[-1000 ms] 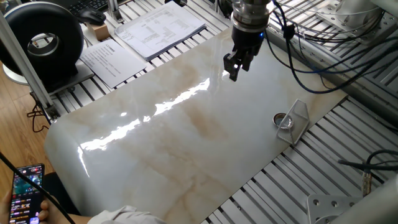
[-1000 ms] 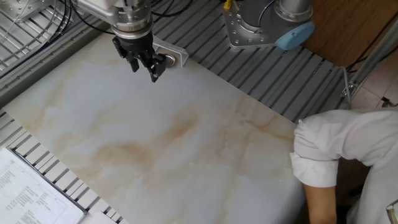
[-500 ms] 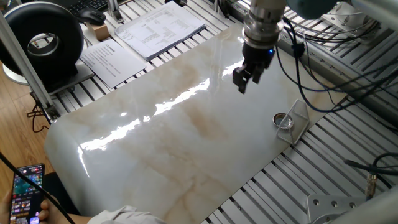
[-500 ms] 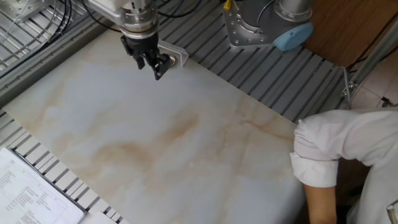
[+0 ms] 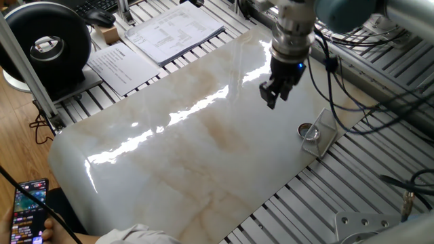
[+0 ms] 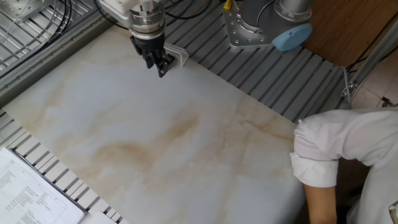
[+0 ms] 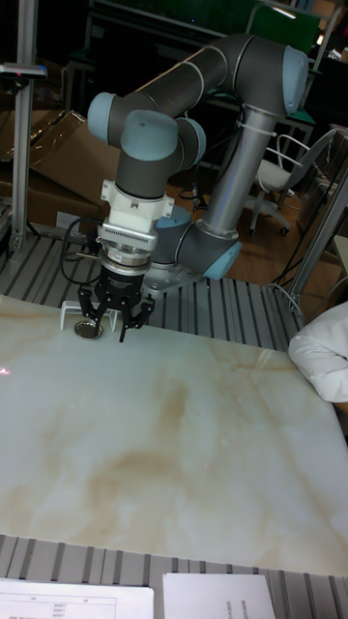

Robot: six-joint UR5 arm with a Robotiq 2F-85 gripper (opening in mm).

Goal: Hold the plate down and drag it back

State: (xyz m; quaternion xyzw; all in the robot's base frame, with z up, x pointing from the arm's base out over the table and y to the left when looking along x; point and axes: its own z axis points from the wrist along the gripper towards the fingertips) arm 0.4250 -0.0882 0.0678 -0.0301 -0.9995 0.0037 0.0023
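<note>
A glossy marble-patterned slab (image 5: 203, 142) fills the middle of each view, lying on a ribbed metal surface (image 5: 325, 203). The robot arm (image 7: 242, 106) reaches down over the slab's far edge.

In one fixed view, the tool (image 5: 274, 95) hangs in the upper right of the frame, above the slab and not touching it. Its two dark fingers (image 5: 270, 97) stand apart, about half open, with nothing between them.

The plate (image 5: 309, 131), a tiny shiny metal disc, lies at the right of that frame, right at the slab's edge. It is tucked against a clear angular plastic piece (image 5: 324, 133) just beside it. The tool is up and to the left of the plate, near it but apart.

In the tall fixed view, the plate (image 7: 88, 330) sits at the left, near the slab's far edge, with the tool (image 7: 117, 323) just to its right. In the other fixed view, the tool (image 6: 158, 64) is at the top of the frame and hides the plate.

Toward the centre of the slab there is wide bare marble, with brownish veining and bright reflections. Printed papers (image 5: 173, 30) lie beyond the slab's upper left edge. A person's white sleeve (image 6: 348, 155) rests at the right edge of the other fixed view.
</note>
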